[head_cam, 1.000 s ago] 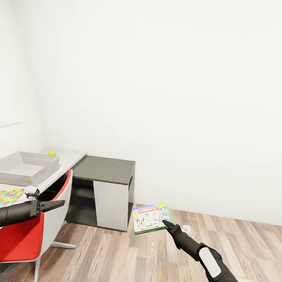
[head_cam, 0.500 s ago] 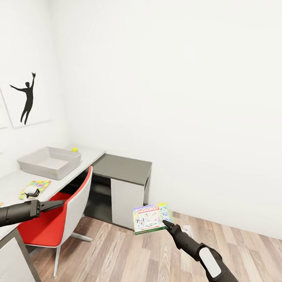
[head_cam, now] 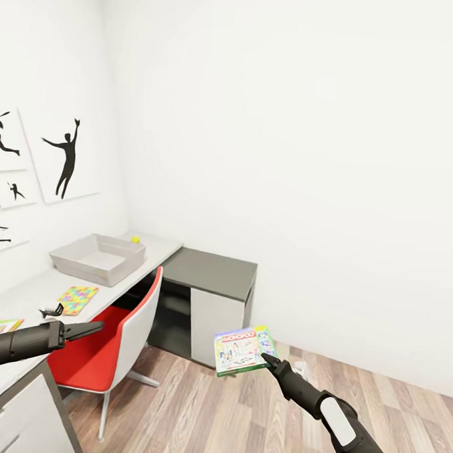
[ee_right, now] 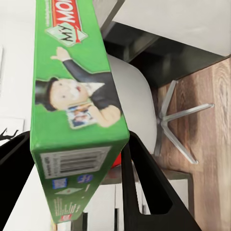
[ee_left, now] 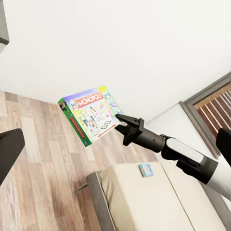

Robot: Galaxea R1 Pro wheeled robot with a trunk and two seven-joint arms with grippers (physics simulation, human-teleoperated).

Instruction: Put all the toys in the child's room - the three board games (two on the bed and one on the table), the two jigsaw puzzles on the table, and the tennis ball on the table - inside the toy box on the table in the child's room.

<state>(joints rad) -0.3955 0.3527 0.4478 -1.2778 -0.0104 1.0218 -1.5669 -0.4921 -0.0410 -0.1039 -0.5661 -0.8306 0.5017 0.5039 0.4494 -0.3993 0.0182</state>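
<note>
- The right gripper (head_cam: 267, 357) is clamping the green-edged board game (head_cam: 243, 350) by one corner — carrying it above the floor for transport.
- The left gripper (head_cam: 89, 328) is hanging unloaded, fingers wide apart.
- The toy box (head_cam: 98, 259) is sitting at the table's (head_cam: 28, 291) far end — the tennis ball (head_cam: 136, 239) just behind it.

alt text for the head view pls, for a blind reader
The right gripper holds a green-edged board game in the air above the wood floor. On the white table to the left sit a grey toy box, a tennis ball and a jigsaw puzzle.
</note>
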